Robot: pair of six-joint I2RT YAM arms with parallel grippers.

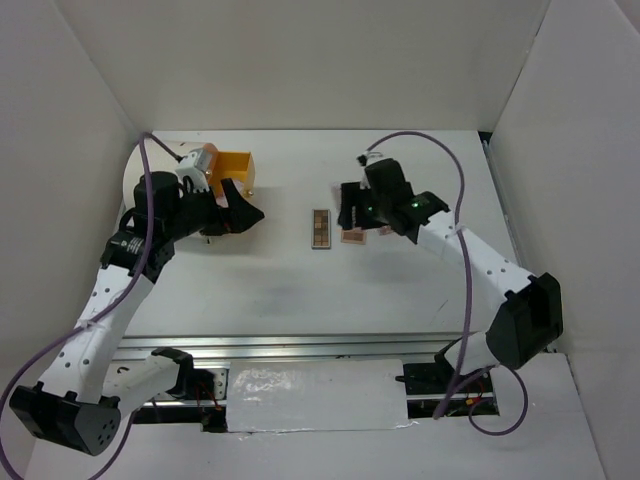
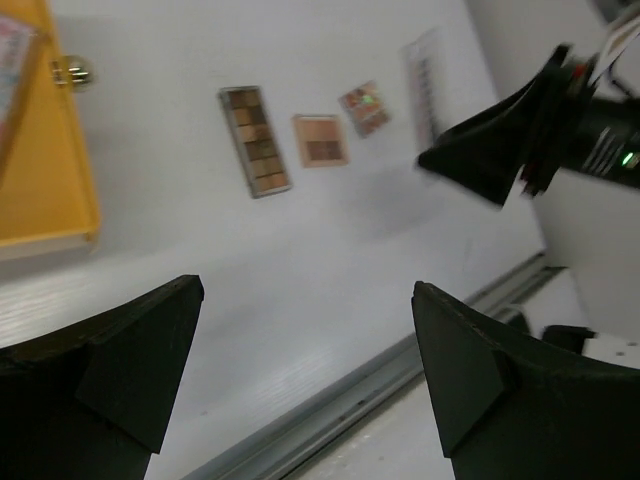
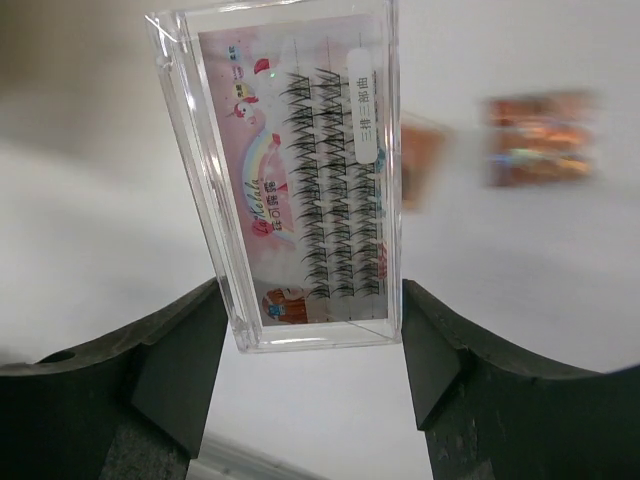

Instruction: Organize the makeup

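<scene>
Three palettes [image 2: 255,140], one lash case [image 3: 300,190].

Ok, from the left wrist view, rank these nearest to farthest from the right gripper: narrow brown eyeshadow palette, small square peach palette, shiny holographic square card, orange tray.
1. Shiny holographic square card, just picture-left of the right gripper.
2. Small square peach palette, next to the left.
3. Narrow brown eyeshadow palette, left again.
4. Orange tray, far left edge.
</scene>
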